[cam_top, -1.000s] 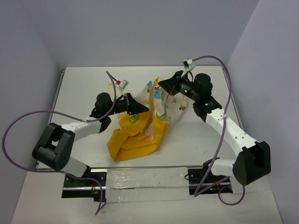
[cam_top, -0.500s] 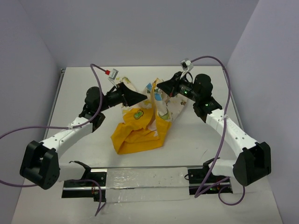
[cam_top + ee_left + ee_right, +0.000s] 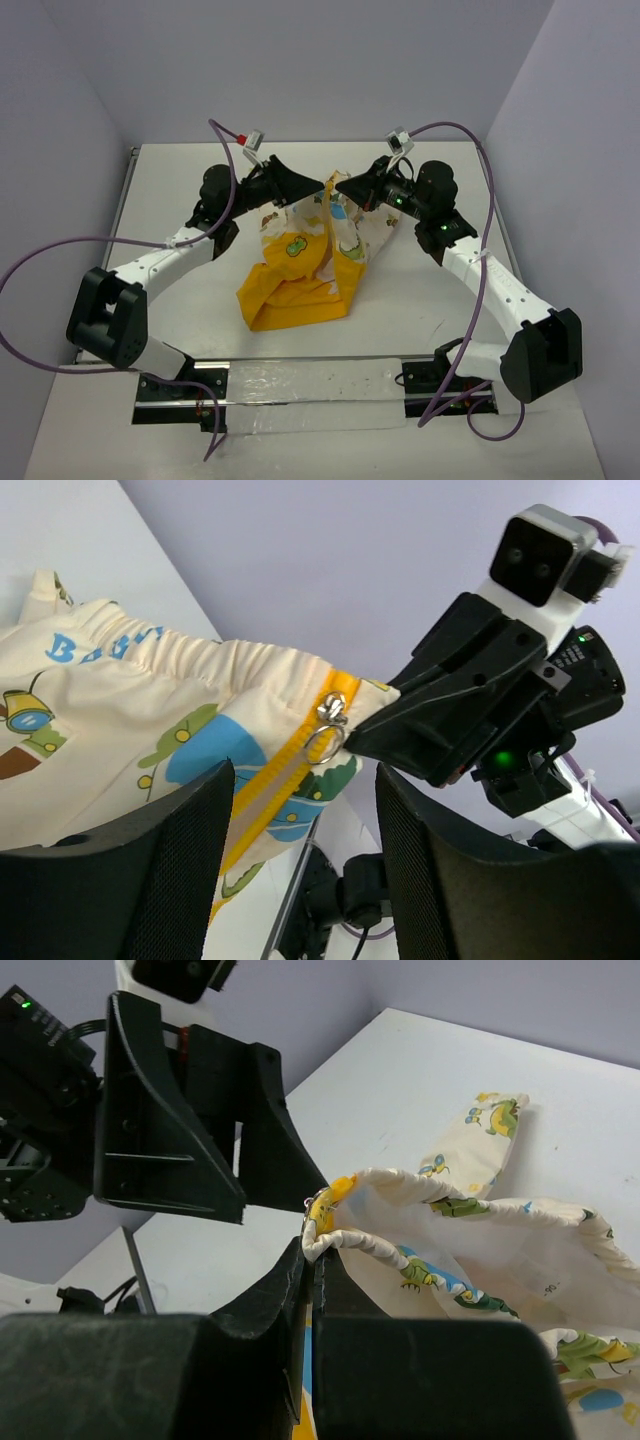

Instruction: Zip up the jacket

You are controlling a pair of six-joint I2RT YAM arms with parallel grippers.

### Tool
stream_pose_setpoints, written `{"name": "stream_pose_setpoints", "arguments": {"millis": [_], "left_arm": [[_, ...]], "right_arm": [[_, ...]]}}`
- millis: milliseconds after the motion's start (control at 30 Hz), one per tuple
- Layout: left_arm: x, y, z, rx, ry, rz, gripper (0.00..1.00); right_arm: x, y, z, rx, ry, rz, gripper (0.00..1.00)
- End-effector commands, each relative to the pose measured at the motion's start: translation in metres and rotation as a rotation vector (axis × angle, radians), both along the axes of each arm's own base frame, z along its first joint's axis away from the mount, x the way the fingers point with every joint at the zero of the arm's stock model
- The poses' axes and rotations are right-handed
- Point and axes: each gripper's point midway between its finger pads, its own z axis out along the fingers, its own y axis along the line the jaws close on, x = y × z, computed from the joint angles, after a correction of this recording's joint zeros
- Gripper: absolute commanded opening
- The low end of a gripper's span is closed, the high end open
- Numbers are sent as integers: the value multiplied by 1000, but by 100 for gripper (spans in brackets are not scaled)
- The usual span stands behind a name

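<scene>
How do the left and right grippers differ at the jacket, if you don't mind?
The right gripper is shut, pinching the jacket's cream edge beside the zipper pull; the left gripper is partly open, gripping nothing. The right reaches in from the right side, the left from the left. Both hover at the jacket's lifted top edge, tips almost meeting.

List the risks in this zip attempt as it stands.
1. The zipper pull hangs right against the right gripper, so the open left gripper may close on fabric or bump into it.
2. The right gripper pinches only a thin edge of the jacket, which might slip under tension.
</scene>
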Motion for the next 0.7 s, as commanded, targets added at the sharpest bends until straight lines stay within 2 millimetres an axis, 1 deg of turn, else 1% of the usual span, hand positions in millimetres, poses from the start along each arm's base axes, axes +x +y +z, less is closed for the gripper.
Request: {"name": "stream_pose_setpoints", "arguments": {"millis": [0, 100, 167, 200, 267, 367, 567, 667], "left_arm": [[0, -3, 26, -47, -53, -26, 65], [-4, -5, 29, -86, -58, -57, 63], [-7, -7, 37, -127, -70, -88, 58], [-7, -8, 35, -138, -53, -98, 58], [-7, -9, 37, -151, -61, -108, 53], [-8, -13, 38, -166, -54, -129, 50], [-14, -19, 37, -170, -57, -160, 49], [-16, -17, 39, -183, -63, -162, 41]], "right_arm": [[-13, 1, 31, 32, -122, 29, 0], [-12, 1, 30, 35, -120, 28, 0], [-12, 2, 30, 37, -118, 30, 0], [-11, 2, 29, 37, -116, 28, 0], [-11, 2, 30, 37, -116, 27, 0], [-11, 1, 31, 37, -119, 25, 0], [-10, 1, 31, 36, -117, 21, 0], [-9, 1, 29, 34, -114, 19, 0]]}}
